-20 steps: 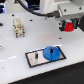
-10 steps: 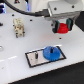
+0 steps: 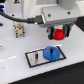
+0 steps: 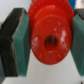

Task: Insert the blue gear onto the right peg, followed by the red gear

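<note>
My gripper (image 3: 59,34) is shut on the red gear (image 3: 60,34) and holds it above the table, just above the plate's right end in the exterior view. In the wrist view the red gear (image 4: 50,39) fills the frame between two teal pads (image 4: 21,46), its centre hole facing the camera. The blue gear (image 3: 50,52) lies on the black-bordered white plate (image 3: 31,58), at its end toward the exterior view's right. The right peg sticks up through the blue gear. The other dark peg (image 3: 38,56) stands bare on the plate.
A small grey and beige object (image 3: 19,29) sits on the white table (image 3: 70,67) at the exterior view's left rear. A black cable (image 3: 22,20) runs from the arm across the back.
The gripper with the red gear has moved left and down toward the blue gear, to just above the plate's right end. The blue gear and plate have not moved.
</note>
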Available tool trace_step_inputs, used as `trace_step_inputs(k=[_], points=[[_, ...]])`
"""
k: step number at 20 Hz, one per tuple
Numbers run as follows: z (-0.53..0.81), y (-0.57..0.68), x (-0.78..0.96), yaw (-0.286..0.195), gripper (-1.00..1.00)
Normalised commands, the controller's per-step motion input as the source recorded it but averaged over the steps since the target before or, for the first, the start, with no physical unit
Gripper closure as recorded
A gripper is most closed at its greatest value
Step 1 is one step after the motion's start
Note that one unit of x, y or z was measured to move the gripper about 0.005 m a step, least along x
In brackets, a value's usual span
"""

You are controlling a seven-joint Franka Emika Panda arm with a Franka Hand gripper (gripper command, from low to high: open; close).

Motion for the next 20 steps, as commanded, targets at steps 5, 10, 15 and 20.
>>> trace_step_inputs(k=[5,10,15,20], points=[[0.0,-0.16,0.48,0.0,1.0],[-0.09,-0.15,0.07,0.0,1.0],[-0.23,-0.13,0.05,0.0,1.0],[-0.04,-0.1,0.04,0.0,1.0]])
